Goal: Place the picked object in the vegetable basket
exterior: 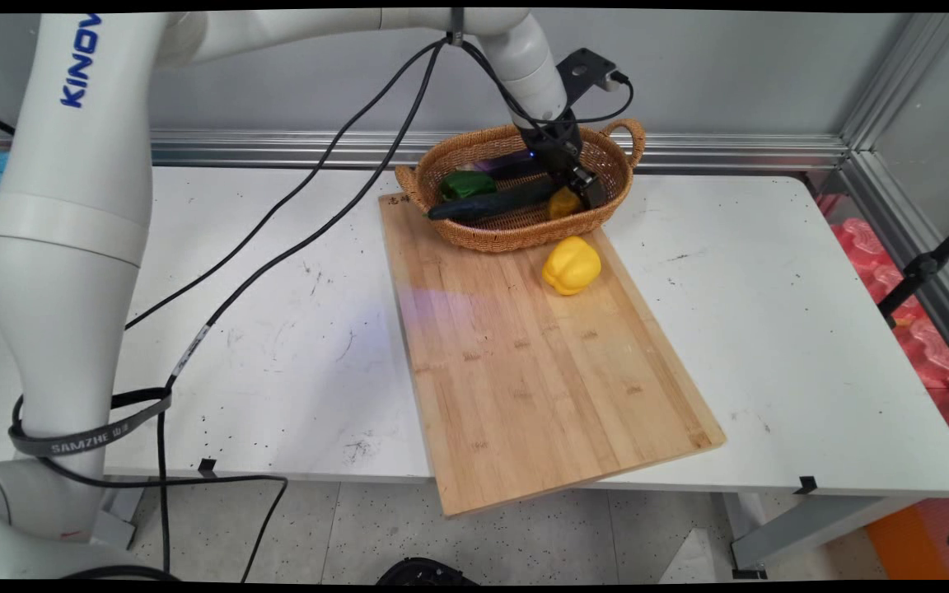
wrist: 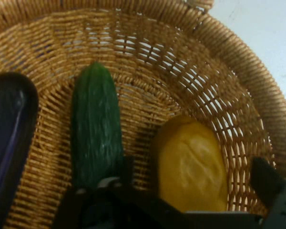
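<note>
In the basket [exterior: 516,235], pincer [wrist: 193,179] astride upright yellow fruit [wrist: 190,167]

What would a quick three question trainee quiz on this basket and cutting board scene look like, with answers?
1. True or false: the yellow pepper lies inside the basket.
2. Which lies between the pincer fingers: A cucumber, B yellow vegetable?
3. Fill in: the pepper rests on the wooden ____.

Key: 1 false; 2 B; 3 board.
</note>
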Controlling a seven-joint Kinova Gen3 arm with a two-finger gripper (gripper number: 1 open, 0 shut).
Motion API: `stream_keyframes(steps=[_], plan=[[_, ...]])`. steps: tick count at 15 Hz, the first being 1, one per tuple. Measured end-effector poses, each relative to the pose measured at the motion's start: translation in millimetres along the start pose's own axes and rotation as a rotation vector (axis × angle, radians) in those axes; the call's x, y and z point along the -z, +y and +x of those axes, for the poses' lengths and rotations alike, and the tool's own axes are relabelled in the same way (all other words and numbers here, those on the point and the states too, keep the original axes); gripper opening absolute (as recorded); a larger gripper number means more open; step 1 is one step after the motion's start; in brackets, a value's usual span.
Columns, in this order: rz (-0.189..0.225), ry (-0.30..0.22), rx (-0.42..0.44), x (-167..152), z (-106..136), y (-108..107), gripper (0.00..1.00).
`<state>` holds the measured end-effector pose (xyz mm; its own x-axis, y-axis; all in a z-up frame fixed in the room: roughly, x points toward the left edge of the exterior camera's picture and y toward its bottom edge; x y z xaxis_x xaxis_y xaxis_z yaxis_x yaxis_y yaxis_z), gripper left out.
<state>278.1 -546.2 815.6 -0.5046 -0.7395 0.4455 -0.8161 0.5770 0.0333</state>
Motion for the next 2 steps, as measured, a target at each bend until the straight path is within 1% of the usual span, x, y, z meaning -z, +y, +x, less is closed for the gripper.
stream_keyframes(steps=[2], plan=[[-0.001, 0.008, -0.012, 3.1, 0.2, -1.5, 1.00]])
